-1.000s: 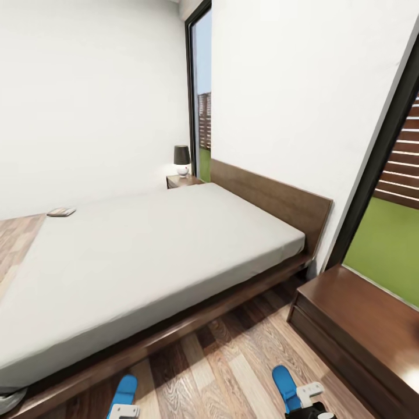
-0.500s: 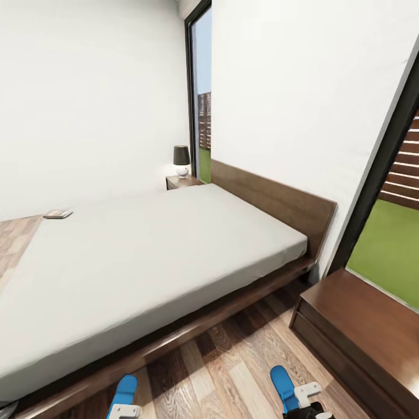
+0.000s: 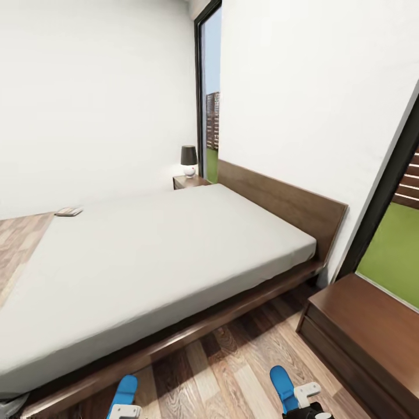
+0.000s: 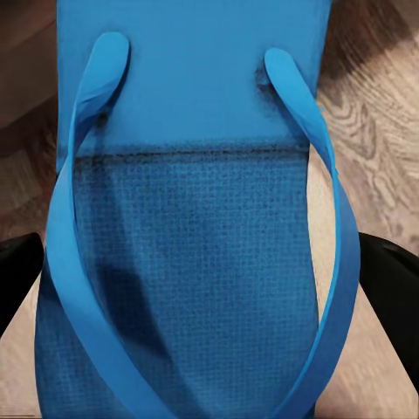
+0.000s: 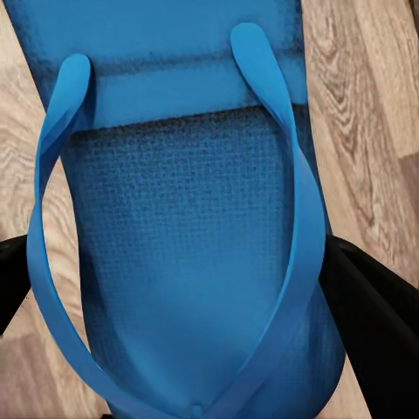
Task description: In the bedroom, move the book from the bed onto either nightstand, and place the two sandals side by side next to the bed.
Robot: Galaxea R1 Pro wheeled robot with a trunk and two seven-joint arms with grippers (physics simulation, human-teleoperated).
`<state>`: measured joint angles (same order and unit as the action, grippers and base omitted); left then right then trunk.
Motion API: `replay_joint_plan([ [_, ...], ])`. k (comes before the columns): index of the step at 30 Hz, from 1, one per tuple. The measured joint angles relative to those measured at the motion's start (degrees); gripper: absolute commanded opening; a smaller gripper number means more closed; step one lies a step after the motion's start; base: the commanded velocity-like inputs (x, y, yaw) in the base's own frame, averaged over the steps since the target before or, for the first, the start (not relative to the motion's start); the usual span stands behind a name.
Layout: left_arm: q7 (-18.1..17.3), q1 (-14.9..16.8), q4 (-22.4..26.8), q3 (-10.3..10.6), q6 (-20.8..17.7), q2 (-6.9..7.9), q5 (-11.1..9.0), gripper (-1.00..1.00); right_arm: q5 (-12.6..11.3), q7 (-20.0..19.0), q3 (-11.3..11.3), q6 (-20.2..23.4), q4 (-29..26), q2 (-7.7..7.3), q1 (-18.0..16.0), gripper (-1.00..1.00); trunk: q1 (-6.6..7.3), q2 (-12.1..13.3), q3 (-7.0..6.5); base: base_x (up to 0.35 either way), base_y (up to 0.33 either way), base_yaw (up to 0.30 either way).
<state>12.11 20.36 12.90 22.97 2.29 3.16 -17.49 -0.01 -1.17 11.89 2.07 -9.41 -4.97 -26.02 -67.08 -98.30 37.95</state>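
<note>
— Beside the bed (image 3: 174, 244), the view had swung slightly; each gripper, left (image 3: 123, 412) and right (image 3: 308, 407), clasped a sandal (image 4: 201, 262), (image 5: 188, 262).
— So the book (image 3: 68, 211) waited at the mattress's far corner.

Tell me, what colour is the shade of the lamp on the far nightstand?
Dark, nearly black, on a white base; the lamp shows best in the head view.

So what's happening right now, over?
Both end effectors shut on flat bright blue flip-flops. Small book on the bed's far edge. Wood floor ahead.
</note>
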Motion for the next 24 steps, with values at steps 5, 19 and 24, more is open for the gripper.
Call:
replay_joint_plan([
  [5,0.0,0.0,0.0,0.0,0.0,-0.01,0.0,-1.0,0.0,0.0,0.0,0.0,0.0,0.0,0.0,-1.0,0.0,0.0,0.0,0.0,0.0,0.271],
  [19,0.0,0.0,0.0,0.0,0.0,-0.02,0.0,-1.0,0.0,0.0,0.1,0.0,0.0,0.12,0.0,-1.0,0.0,0.0,0.0,0.0,0.0,0.279],
  [24,0.0,0.0,0.0,0.0,0.0,-0.02,0.0,-1.0,0.0,0.0,0.1,0.0,0.0,0.2,0.0,-1.0,0.0,0.0,0.0,0.0,0.0,0.28],
])
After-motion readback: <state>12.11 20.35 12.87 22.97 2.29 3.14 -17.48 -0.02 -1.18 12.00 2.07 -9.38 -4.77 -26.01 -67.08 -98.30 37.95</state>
